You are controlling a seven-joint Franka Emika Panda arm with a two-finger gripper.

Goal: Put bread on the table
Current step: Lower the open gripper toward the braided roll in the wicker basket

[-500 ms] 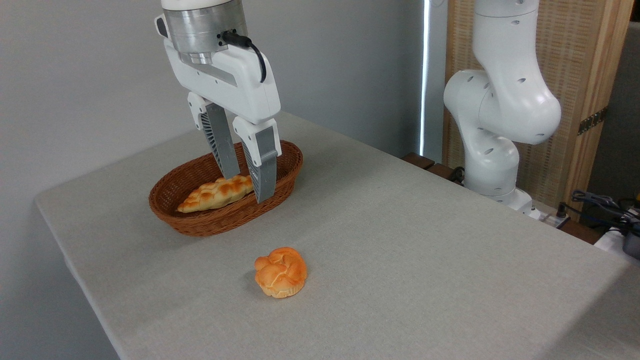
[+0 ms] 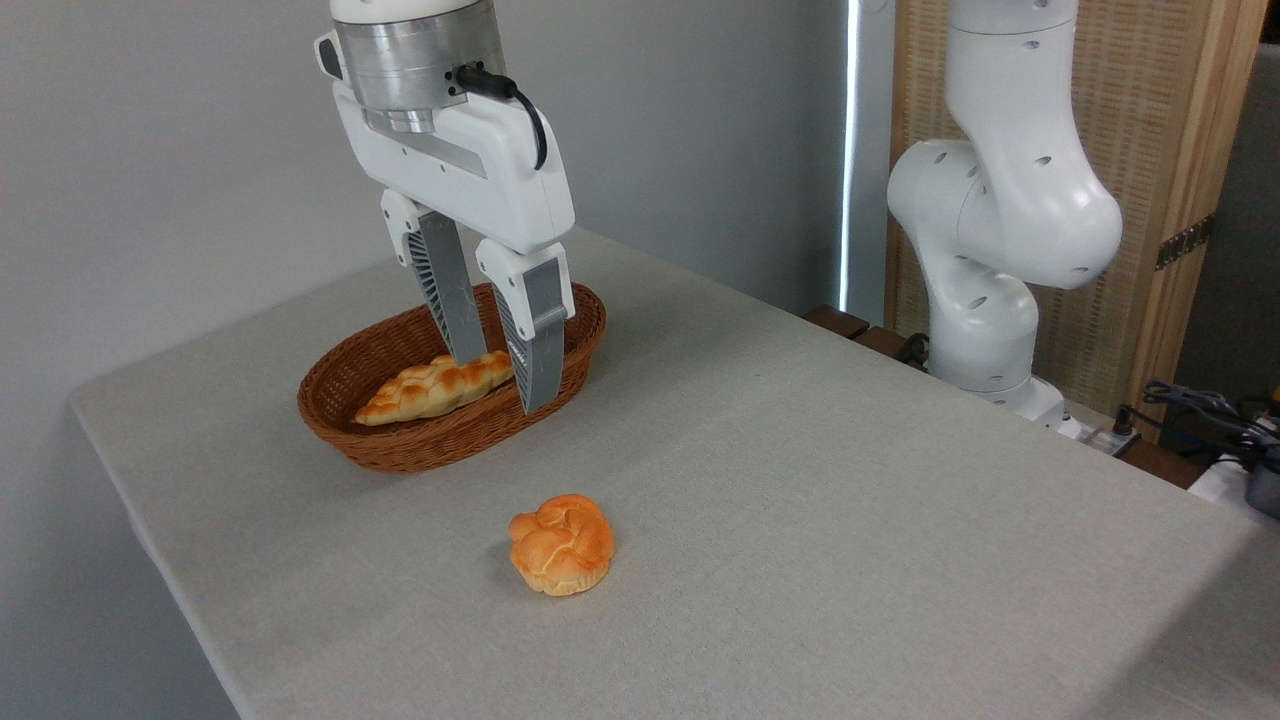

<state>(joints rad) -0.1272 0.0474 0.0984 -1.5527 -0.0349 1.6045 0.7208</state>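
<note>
Grey surface (image 2: 800, 480), bread (image 2: 432, 389) in basket (image 2: 400, 450) near back-left corner, fingers (image 2: 497, 380) open near its right tip: if end-gripped, loaf liable to pivot out or snag rim.

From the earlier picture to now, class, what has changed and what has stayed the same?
The hand shifted slightly right, its fingers still open near the loaf's right end. The loaf, the basket and the bun stayed put.

A lab is suggested by the robot arm (image 2: 1000, 220) mounted beside the table (image 2: 850, 520), with loose cables (image 2: 1200, 405) at right.
</note>
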